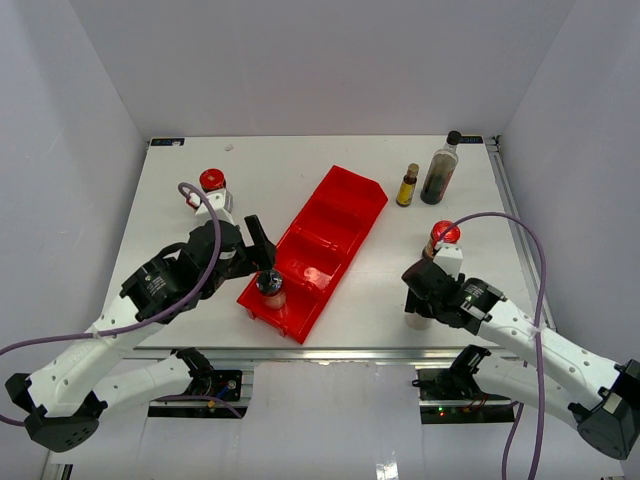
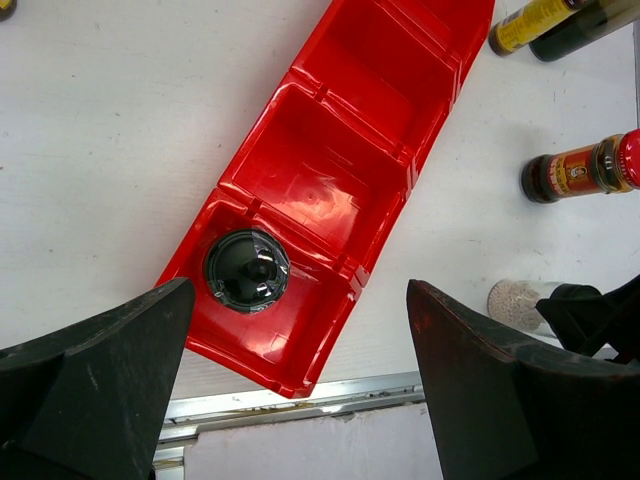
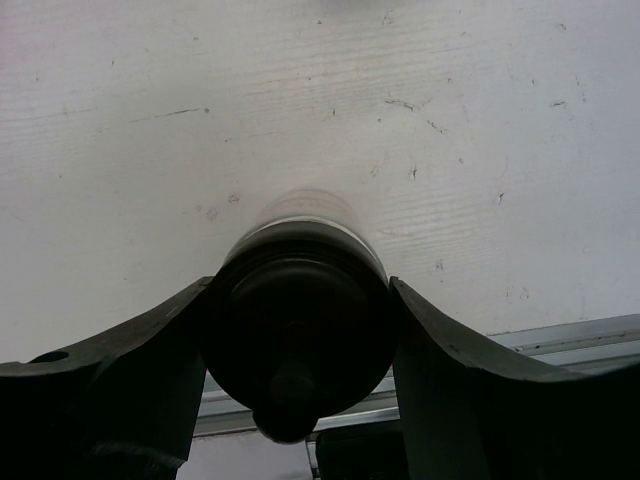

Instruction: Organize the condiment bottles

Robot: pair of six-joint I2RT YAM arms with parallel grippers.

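A black-lidded jar (image 1: 270, 287) stands in the near compartment of the long red bin (image 1: 345, 215); the left wrist view shows its lid (image 2: 247, 270) from above. My left gripper (image 1: 262, 250) hovers well above it, open and empty (image 2: 300, 400). My right gripper (image 1: 420, 303) is shut on a second black-lidded jar (image 3: 300, 320) with pale contents, at the table's near right; both fingers touch its lid. A red-lidded jar (image 1: 212, 183) stands at far left. A red-capped bottle (image 1: 443, 240) stands just behind my right gripper. A slim yellow-labelled bottle (image 1: 408, 185) and a taller dark bottle (image 1: 440, 168) stand at back right.
The bin's middle and far compartments (image 2: 330, 190) hold nothing. The table's metal front edge (image 2: 300, 395) lies just below the bin's near corner. White walls enclose the table on three sides. The left arm's cable (image 1: 200, 205) loops near the left jar.
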